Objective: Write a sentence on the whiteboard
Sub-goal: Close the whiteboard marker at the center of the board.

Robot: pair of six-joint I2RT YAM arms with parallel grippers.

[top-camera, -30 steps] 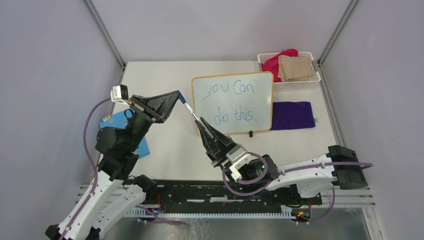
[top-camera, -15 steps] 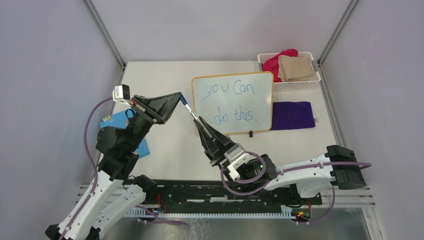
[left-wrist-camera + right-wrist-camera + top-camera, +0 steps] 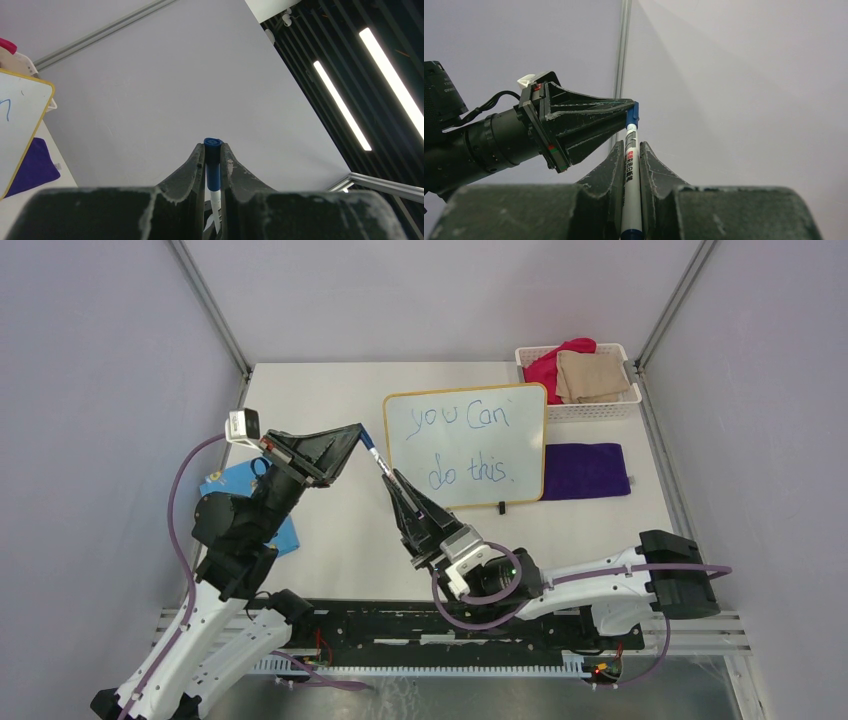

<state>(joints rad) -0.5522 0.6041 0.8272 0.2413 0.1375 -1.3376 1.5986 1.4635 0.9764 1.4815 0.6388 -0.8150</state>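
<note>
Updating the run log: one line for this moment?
left tool: shut on cap | right tool: shut on marker | whiteboard: sentence written

A lab test cell — white table (image 3: 330, 400) walled by grey panels (image 3: 100, 390).

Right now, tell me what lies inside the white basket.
The white basket holds a folded tan cloth and a pink cloth; anything beneath them is covered.
</note>
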